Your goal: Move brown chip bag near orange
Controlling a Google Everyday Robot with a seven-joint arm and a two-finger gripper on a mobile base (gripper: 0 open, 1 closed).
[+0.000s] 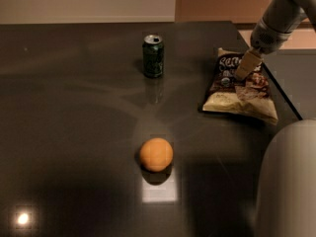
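The brown chip bag (pixel 236 89) lies flat at the right edge of the dark table, with white lettering at its far end and a cream front edge. The orange (pixel 156 154) sits nearer the front, left of the bag and well apart from it. My gripper (pixel 245 67) reaches down from the upper right and sits over the bag's upper middle, its tan tip at or just above the bag's surface.
A green can (pixel 153 56) stands upright at the back, left of the bag. The dark table (pixel 74 107) ends in a right edge just past the bag. A pale rounded part of my body (pixel 289 181) fills the lower right corner.
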